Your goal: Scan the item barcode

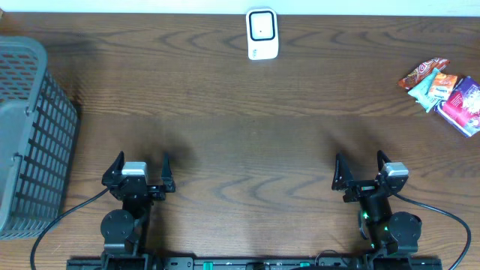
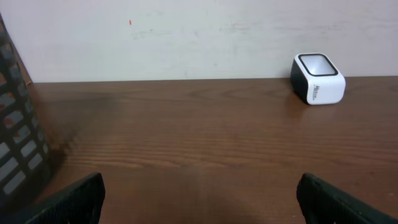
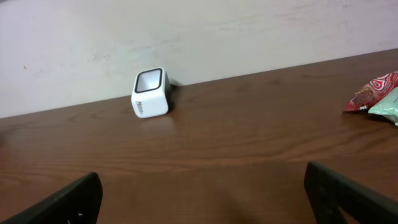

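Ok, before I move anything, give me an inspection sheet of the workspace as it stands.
Surface: brown wood table; no spills seen.
Job's things: white scanner at the far edge, centre; pile of packets at the far right, not yet picked up.
Clutter: grey basket at the left edge; nothing else seen.
Grippers: left gripper and right gripper both open, holding nothing, near the front edge.
Cables: left cable loops out beside the left arm's base, and right cable beside the right arm's; both lie apart from the packets.
Surroundings: pale wall behind the table.
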Robot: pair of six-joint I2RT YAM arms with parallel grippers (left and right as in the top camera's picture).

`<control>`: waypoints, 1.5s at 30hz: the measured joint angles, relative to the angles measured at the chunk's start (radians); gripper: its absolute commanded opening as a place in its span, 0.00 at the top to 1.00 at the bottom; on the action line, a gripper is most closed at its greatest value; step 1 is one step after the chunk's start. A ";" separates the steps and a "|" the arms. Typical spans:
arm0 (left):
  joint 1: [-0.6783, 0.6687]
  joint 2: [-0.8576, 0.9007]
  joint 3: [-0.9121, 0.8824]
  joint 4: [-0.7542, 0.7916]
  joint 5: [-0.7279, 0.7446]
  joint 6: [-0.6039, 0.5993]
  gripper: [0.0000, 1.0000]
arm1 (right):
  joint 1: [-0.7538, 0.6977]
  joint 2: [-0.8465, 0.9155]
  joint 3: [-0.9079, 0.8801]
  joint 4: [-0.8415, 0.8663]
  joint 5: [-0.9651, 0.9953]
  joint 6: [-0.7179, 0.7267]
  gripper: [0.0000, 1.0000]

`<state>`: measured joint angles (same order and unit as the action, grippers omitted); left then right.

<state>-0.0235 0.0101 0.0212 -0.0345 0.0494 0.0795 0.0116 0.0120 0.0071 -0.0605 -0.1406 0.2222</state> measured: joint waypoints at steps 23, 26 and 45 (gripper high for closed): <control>0.000 0.000 0.000 -0.001 -0.003 -0.079 0.02 | 0.000 0.000 0.000 0.000 0.000 0.000 0.01; 0.000 0.000 0.000 -0.001 -0.003 -0.077 0.02 | 0.000 0.000 0.000 0.000 0.000 0.000 0.01; 0.000 0.000 0.000 0.000 0.000 -0.054 0.02 | 0.000 0.000 0.000 0.000 0.000 0.000 0.01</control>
<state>-0.0235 0.0101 0.0212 -0.0341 0.0498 0.0254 0.0116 0.0120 0.0071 -0.0605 -0.1406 0.2222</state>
